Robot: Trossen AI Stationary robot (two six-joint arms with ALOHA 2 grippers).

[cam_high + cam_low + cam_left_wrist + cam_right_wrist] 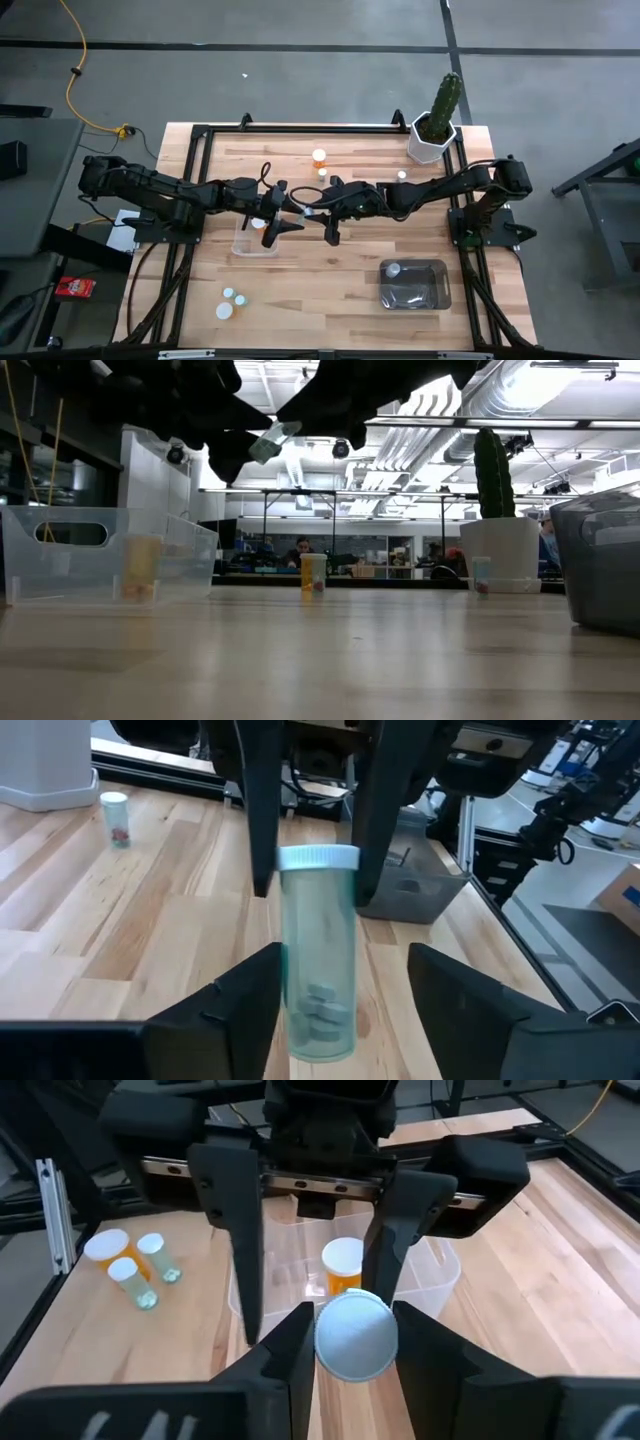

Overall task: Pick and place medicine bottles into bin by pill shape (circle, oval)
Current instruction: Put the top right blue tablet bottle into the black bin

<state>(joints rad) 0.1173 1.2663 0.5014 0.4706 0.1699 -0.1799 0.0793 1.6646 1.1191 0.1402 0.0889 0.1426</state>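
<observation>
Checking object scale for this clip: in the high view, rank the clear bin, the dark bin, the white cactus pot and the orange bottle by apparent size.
1. Dark bin and clear bin: comparable; the clear one lies partly under the left gripper, so unranked.
2. White cactus pot.
3. Orange bottle, smallest by far.

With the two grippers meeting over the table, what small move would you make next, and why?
Probably close the left gripper on the pale bottle. The right gripper pinches that bottle at its white cap, while the left gripper's fingers flank the body with a gap on one side, so the handover looks unfinished.
</observation>
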